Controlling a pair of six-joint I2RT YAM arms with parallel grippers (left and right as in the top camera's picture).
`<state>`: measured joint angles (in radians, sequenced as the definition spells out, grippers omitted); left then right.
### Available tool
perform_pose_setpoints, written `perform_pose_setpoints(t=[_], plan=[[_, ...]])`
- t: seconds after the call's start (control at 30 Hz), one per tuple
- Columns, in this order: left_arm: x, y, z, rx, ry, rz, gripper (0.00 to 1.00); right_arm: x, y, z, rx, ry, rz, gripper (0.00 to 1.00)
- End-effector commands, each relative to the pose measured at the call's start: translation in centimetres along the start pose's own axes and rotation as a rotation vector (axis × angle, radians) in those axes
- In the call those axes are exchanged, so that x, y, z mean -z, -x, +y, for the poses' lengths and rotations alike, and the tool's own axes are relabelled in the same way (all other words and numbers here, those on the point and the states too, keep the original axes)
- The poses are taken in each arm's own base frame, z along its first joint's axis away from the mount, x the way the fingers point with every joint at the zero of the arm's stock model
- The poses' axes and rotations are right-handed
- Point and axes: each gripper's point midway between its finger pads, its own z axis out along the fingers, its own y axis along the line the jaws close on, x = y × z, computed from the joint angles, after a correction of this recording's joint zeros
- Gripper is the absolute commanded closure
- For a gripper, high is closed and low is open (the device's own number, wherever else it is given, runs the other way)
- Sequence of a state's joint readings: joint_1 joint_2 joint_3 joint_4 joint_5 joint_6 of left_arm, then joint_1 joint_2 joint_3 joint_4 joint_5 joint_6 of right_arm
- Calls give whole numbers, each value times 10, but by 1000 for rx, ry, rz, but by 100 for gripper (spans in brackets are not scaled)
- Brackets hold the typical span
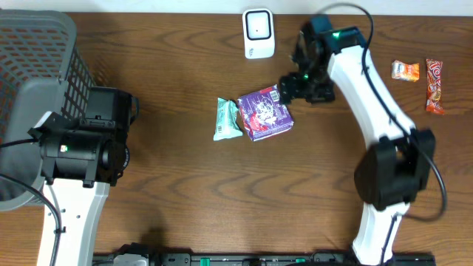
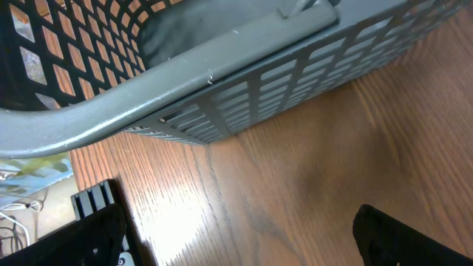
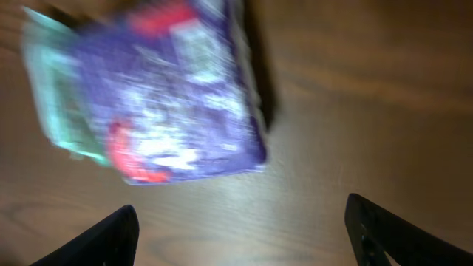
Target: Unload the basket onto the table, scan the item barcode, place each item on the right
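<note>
Item: purple snack packet (image 1: 264,112), lying flat near the middle of the tabletop (image 1: 185,192). Its left edge touches or slightly overlaps a teal packet (image 1: 227,119), and a white scanner unit (image 1: 259,33) stands beyond it at the far edge. Judged handling: light, soft-sided and crinkly, with film that is likely slippery and apt to buckle or slide if pinched across the flat face. The contents are probably crushable, so a modest squeeze suits. Suggested hold: across a short edge or sealed seam on the side nearest the right jaws, clear of the teal neighbour, leaving the printed faces uncovered. The barcode appears to be at the packet's upper-right corner in the overhead view, though the wrist view is blurred. Right jaws: spread wide and empty, just beside the packet's upper-right corner in the overhead view; in the wrist view the packet lies ahead of them, not between them. Left jaws: spread wide and empty, well apart from the item, next to a grey mesh basket (image 2: 222,66).
</note>
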<state>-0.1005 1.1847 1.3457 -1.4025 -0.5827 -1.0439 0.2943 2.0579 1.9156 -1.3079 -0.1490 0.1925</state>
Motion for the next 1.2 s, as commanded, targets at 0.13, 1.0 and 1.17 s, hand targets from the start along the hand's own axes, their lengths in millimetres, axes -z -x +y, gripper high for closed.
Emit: perform_pose_setpoints(t=[0.13,1.0,1.17], plan=[[-2,3,3,1,22,-17,2,15,8,52,87,-335,-246,17],[-2,3,3,1,22,-17,2,-123,-21,69,323,-868,-196,24],[-2,3,3,1,22,-17,2,-126,-19,55,287,-857,-165,50]])
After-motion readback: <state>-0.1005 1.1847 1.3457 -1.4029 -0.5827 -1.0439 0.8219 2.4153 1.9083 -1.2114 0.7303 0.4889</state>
